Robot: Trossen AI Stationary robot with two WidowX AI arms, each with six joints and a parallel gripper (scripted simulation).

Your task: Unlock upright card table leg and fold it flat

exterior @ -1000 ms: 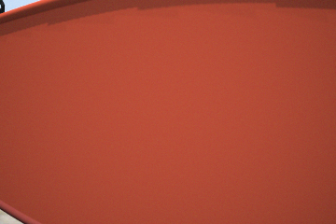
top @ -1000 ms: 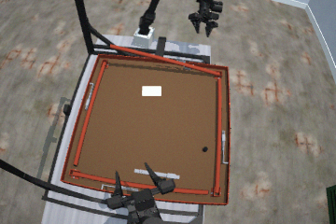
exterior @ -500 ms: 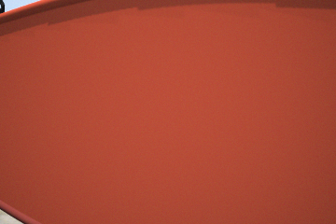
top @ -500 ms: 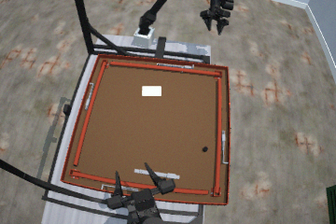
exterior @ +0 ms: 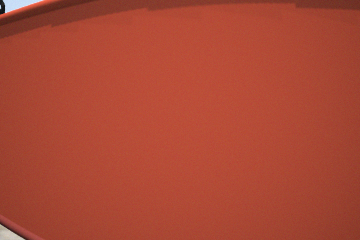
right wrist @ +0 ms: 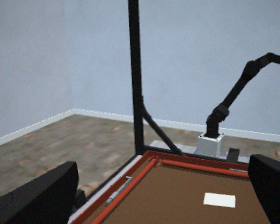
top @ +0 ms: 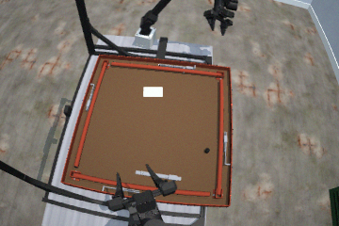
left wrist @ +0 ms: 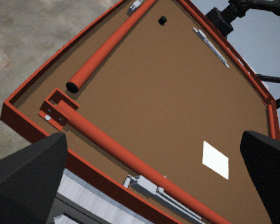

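The card table (top: pixel 153 129) lies upside down, with a brown underside and a red rim. All its red legs lie flat inside the rim. The leg along the far edge (top: pixel 165 69) also shows in the left wrist view (left wrist: pixel 156 172). My left gripper (top: pixel 219 25) is open and empty. It hangs in the air beyond the table's far right corner, apart from the leg, and its dark fingers frame the left wrist view (left wrist: pixel 146 222). My right gripper (top: pixel 137 180) is open and empty over the near edge, above the near leg (top: pixel 141 186). The exterior view shows only the red rim (exterior: pixel 180 102) close up.
A black frame post (top: pixel 80 2) rises at the far left corner. The left arm's white base (top: pixel 145 39) stands behind the far edge. Metal lock braces (top: pixel 227 143) lie beside the legs. A white label (top: pixel 153 91) and a black dot (top: pixel 206 150) mark the underside. A grey bench (top: pixel 61 134) carries the table.
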